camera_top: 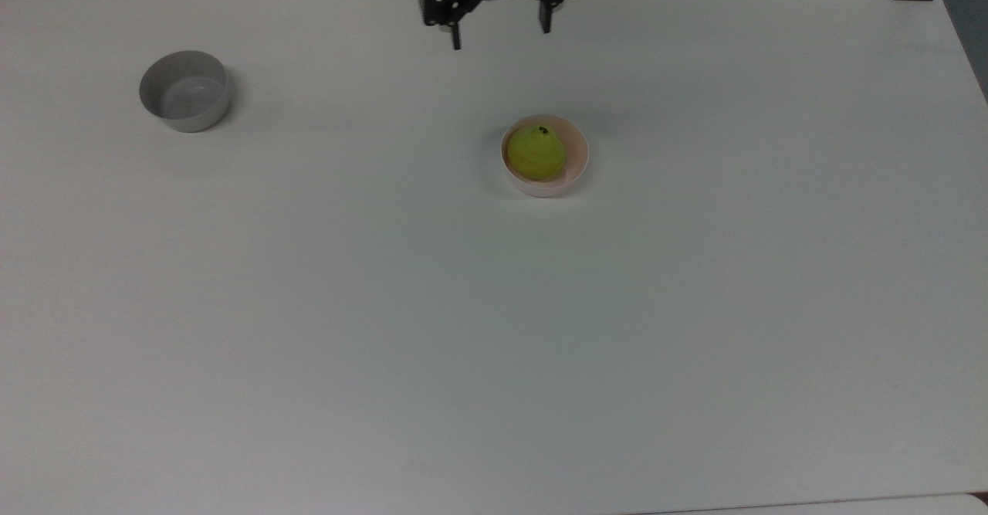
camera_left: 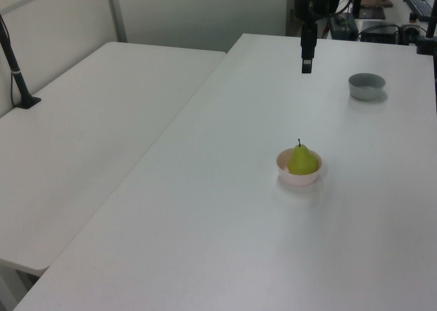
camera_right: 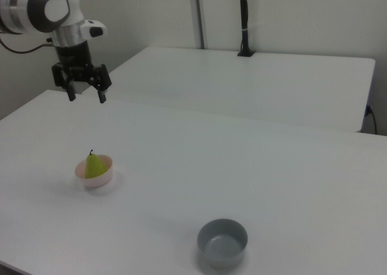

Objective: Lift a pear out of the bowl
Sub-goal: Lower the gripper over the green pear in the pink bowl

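My end effector [camera_top: 500,36] hangs high above the desk [camera_top: 494,330] with its two fingers spread wide and nothing between them, fingertips pointing down. In the top view it sits at the upper edge, and the pear [camera_top: 536,152] lies below it and slightly to the top view's right, well apart. In the right view my end effector [camera_right: 84,95] is above the pear [camera_right: 92,165] and a little to the right view's left. The pear stands upright in the pink bowl [camera_top: 575,161], stem up, so its long axis is vertical. I judge the coming move a short traverse and a long straight descent. The grey bowl [camera_top: 184,101] stands well apart, toward the top view's left
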Robot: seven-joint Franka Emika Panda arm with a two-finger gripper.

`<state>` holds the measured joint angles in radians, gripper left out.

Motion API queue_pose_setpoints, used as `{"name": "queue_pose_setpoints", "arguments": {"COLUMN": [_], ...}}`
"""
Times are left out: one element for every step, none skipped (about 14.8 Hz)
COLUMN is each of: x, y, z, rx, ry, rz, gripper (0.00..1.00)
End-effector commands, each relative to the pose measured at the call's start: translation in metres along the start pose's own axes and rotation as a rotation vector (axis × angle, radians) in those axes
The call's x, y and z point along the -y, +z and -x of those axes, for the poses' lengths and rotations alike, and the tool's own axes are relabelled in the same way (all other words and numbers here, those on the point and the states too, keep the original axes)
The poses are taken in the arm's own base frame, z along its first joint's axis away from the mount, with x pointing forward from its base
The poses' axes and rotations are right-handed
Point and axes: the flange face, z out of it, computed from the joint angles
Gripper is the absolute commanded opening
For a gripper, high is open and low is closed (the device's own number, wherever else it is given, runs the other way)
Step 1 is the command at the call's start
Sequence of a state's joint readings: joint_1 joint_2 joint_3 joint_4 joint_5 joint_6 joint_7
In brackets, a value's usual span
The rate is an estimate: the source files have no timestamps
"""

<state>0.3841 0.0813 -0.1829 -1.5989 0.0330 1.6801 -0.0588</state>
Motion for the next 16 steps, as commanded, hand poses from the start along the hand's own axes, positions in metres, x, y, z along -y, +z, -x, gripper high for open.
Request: {"name": "queue_pose_setpoints", "arguments": {"x": [0.027, 0.033, 0.036, 0.037, 0.038, 0.038, 0.039, 0.039, 0.04, 0.052, 0.054, 0.057, 0.058, 0.06, 0.061, 0.062], "y": [0.002, 0.002, 0.005, 0.013, 0.021, 0.036, 0.043, 0.06, 0.075, 0.096, 0.108, 0.123, 0.132, 0.145, 0.156, 0.171], "z": [0.001, 0.001, 0.001, -0.002, -0.005, -0.01, -0.015, -0.018, -0.018, -0.018, -0.019, -0.019, -0.019, -0.021, -0.023, -0.027], "rx": [0.012, 0.013, 0.019, 0.032, 0.046, 0.066, 0.058, 0.061, 0.068, 0.067, 0.065, 0.079, 0.096, 0.117, 0.135, 0.141], "ry": [-0.082, -0.093, -0.12, -0.148, -0.168, -0.182, -0.182, -0.183, -0.187, -0.206, -0.21, -0.217, -0.226, -0.241, -0.245, -0.244], "rz": [-0.027, -0.025, -0.024, -0.019, -0.018, -0.014, -0.011, -0.008, -0.005, 0.001, 0.004, 0.01, 0.022, 0.032, 0.038, 0.043], "gripper": [1.0, 1.0, 1.0, 1.0, 1.0, 1.0, 1.0, 1.0, 1.0, 1.0, 1.0, 1.0, 1.0, 1.0, 1.0, 1.0]}}
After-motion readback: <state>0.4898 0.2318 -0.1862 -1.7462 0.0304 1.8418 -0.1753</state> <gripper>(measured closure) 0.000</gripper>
